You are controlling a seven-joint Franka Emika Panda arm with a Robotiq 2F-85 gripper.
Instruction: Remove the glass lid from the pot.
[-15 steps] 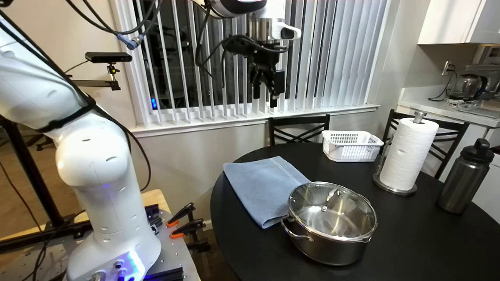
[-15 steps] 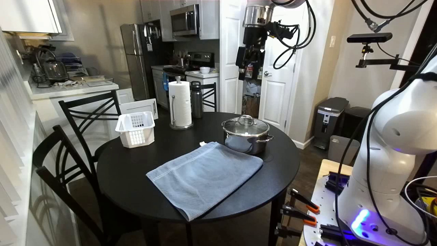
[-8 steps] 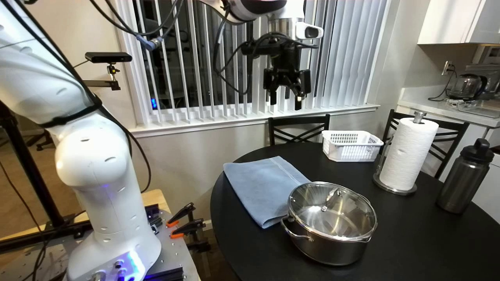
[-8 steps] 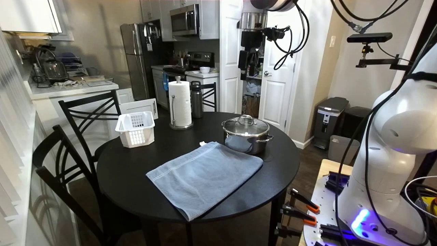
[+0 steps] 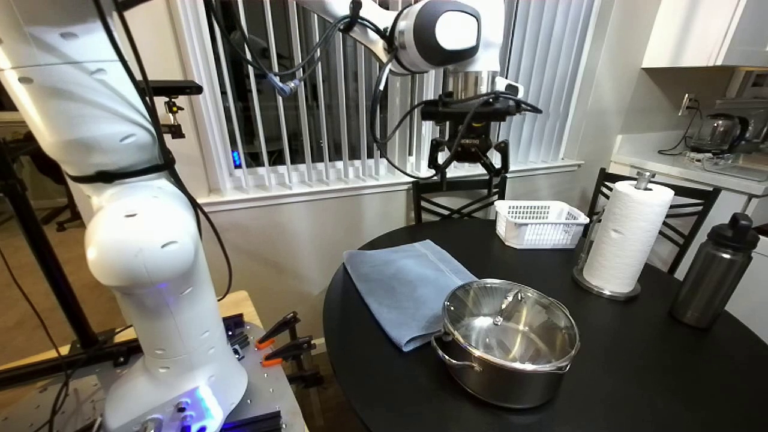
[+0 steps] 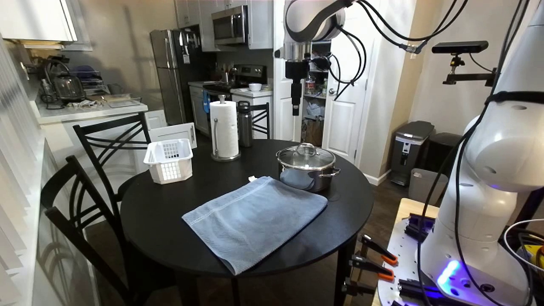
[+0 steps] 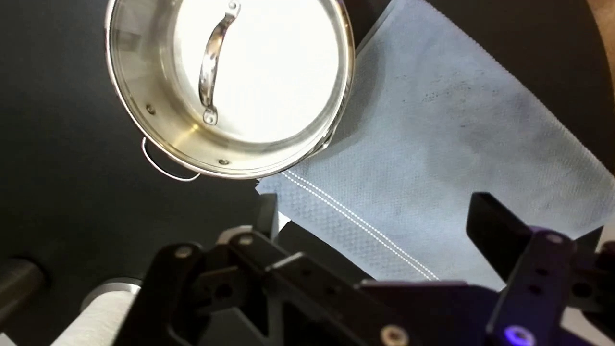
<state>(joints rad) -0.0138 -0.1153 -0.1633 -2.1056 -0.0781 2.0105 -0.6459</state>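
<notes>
The round see-through glass lid lies on the pot in both exterior views, also here. It has a metal rim and an arched shiny metal handle, plain in the wrist view. The stainless-steel pot stands upright on the table, with side loop handles; it also shows here. My gripper is open and empty, pointing down, high above the table and apart from the lid. In the wrist view its spread fingers are over the cloth, with the pot ahead at upper left.
A blue-grey folded cloth lies against the pot on the round black table. A white basket, a paper towel roll and a dark metal bottle stand on the table. Black chairs surround it.
My gripper has come down and turned, moving right in an exterior view and left in the other exterior view. It stays open. Lid, pot and cloth have not moved.
</notes>
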